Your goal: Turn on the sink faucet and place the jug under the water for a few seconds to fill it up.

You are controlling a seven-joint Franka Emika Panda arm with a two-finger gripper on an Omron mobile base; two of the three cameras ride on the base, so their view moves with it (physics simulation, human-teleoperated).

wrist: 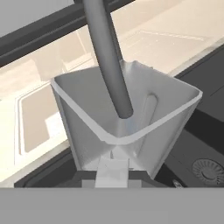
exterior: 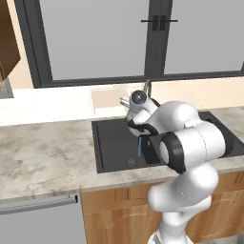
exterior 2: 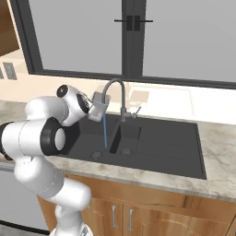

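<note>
Gripper [exterior 2: 94,110] clamped on jug [wrist: 131,118], held up at faucet [exterior 2: 115,92] tip over sink [exterior 2: 161,147]. Water [exterior 2: 105,131] running below; could tip, spill or knock spout.

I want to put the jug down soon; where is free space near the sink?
Free: marble counter left of the sink, and the sink's drainboard side. Crowded: under the faucet, where the gripper holds the jug and water falls.

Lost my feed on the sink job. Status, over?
Tool shut on the jug, held up under the faucet spout. Water running, blue stream showing below the jug into the sink. Nothing in the way.
</note>
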